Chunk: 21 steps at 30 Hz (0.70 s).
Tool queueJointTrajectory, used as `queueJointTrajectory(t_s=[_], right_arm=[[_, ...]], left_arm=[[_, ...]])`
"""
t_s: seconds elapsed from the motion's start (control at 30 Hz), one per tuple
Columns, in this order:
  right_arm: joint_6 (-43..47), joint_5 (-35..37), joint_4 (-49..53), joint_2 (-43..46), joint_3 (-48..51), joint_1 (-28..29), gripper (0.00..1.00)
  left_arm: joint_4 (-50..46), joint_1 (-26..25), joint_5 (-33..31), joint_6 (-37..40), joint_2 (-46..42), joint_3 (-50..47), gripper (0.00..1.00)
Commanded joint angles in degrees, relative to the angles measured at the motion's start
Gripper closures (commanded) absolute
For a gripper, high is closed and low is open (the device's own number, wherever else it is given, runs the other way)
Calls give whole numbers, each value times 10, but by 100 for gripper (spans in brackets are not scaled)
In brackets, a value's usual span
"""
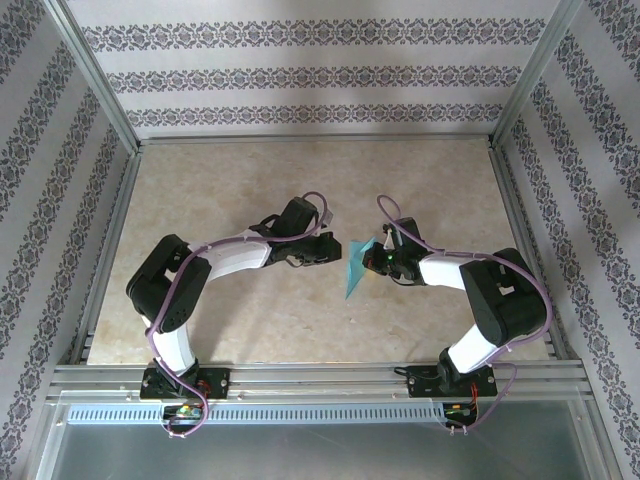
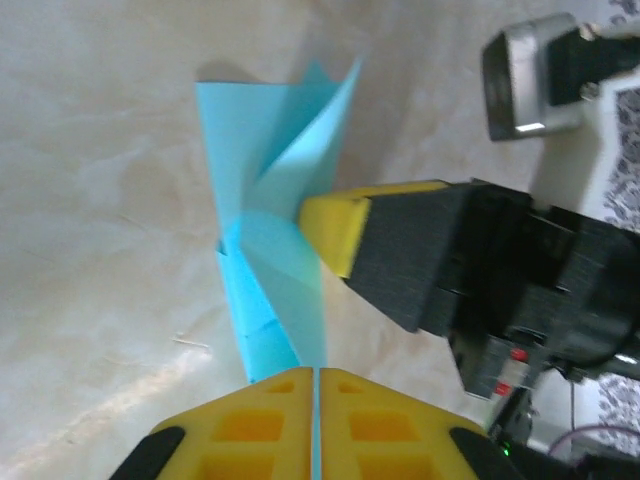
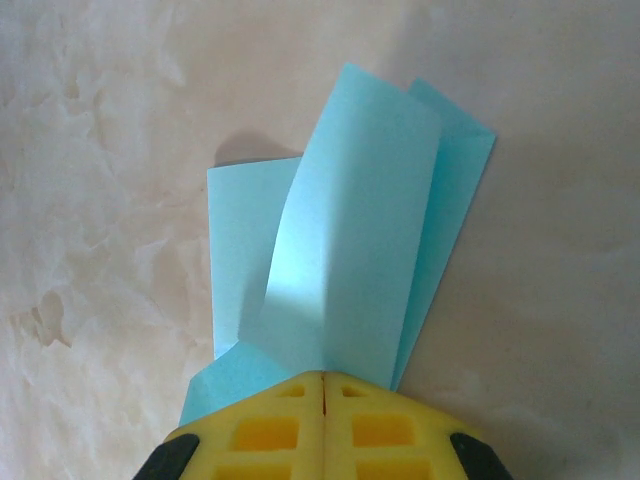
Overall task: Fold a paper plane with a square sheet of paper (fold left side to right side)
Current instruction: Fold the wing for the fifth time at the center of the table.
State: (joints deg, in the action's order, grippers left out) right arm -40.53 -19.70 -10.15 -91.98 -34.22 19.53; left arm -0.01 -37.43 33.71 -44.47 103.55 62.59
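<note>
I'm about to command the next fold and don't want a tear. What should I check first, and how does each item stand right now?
1. Left gripper shut on the teal paper: not ok yet, still closing.
2. Right gripper shut on the same paper: ok.
3. Paper lying flat on the table: not ok, one flap bows upward.
4. Grippers apart from each other: ok.
5. Folded edges lined up: cannot tell.
</note>
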Motion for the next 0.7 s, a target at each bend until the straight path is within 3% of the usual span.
queueJointTrajectory(t_s=[0.0,0.17,0.67], right_arm=[[12,17,50,-12,13,12,100],[12,19,51,-19,11,16,100],[14,21,55,-20,8,20,100]], left_arm=[[-36,-19,66,-13,12,20,95],[-26,-43,97,-34,43,37,98],[-34,-51,81,-31,98,37,100]])
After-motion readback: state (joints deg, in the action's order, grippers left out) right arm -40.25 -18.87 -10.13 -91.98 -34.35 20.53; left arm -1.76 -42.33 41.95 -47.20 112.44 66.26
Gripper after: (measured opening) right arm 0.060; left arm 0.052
